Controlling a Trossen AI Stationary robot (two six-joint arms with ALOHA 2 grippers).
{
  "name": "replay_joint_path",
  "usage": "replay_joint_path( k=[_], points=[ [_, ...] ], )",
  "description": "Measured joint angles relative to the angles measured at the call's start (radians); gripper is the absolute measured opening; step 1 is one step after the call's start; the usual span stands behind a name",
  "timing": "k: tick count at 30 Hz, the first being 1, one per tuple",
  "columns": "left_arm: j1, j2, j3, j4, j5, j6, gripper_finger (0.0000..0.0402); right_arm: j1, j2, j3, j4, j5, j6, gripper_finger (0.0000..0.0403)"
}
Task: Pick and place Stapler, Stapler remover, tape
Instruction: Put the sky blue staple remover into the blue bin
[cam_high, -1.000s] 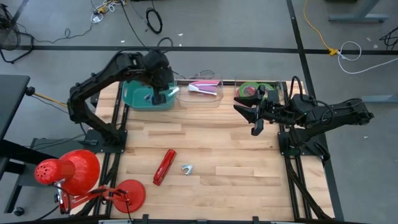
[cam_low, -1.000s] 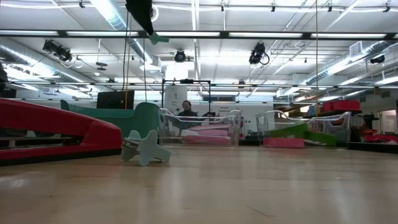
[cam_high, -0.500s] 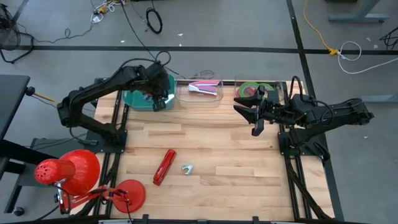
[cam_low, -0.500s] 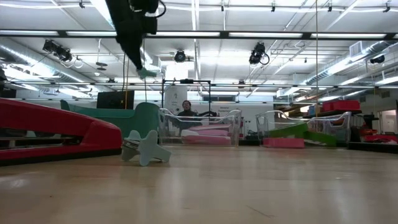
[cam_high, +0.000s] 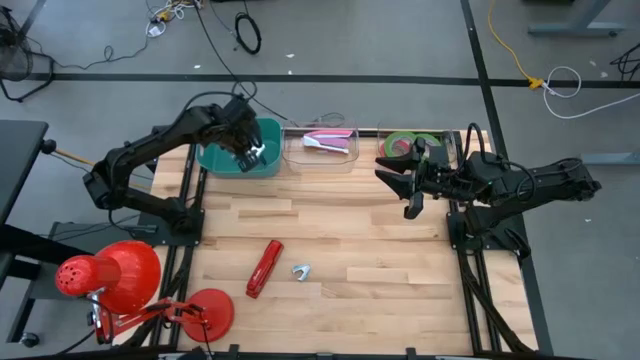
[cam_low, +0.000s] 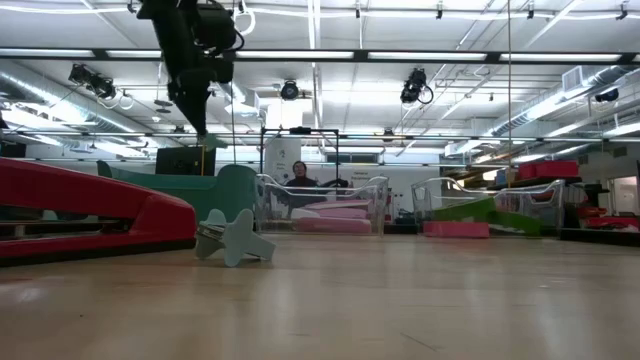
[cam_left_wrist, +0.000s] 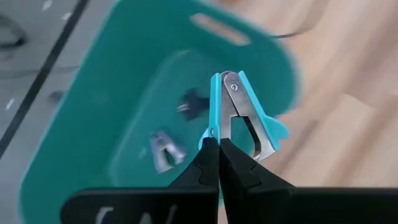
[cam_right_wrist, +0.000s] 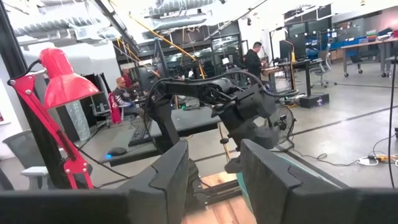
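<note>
**High view: left claw holds a staple remover above the teal bin**

High view, from the left: a red desk lamp (cam_high: 105, 275) stands at the worktop's (cam_high: 340, 240) near left corner. The left claw (cam_high: 247, 155) hangs over the teal bin (cam_high: 225, 155) at the far edge, its fingers pinched tight on a blue staple remover (cam_left_wrist: 239, 112); the left wrist view shows the remover gripped by one end, above the bin's floor, where two small dark and metal items lie. Nearer the front, a red stapler (cam_high: 264, 268) lies flat on the wood with a second, pale staple remover (cam_high: 300, 271) just beside it, apart from it. Next along the far edge, a clear tray (cam_high: 322, 148) holds pink pieces. Further right, another clear tray (cam_high: 450, 145) holds the tape (cam_high: 400, 143), green and red-pink rolls. The right claw (cam_high: 408, 185) hovers by that tray above the worktop, fingers partly apart, holding nothing.
</note>
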Motion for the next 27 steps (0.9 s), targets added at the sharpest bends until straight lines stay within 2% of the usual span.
replay_joint_path(
  k=[3, 10, 22, 27],
  points=[
    [0.029, 0.000, -0.005, -0.004, -0.069, -0.036, 0.0000, 0.000, 0.000, 0.000, 0.000, 0.019, -0.001, 0.0146],
    [0.065, 0.000, -0.005, -0.020, -0.129, -0.036, 0.0000, 0.000, 0.000, 0.000, 0.001, 0.018, -0.003, 0.0146],
    [0.109, 0.008, -0.005, -0.019, -0.132, -0.029, 0.0000, 0.000, 0.000, 0.000, 0.001, 0.018, -0.003, 0.0146],
    [0.129, 0.039, -0.005, -0.012, -0.087, -0.036, 0.0000, 0.000, 0.000, 0.000, 0.001, 0.018, -0.004, 0.0146]
  ],
)
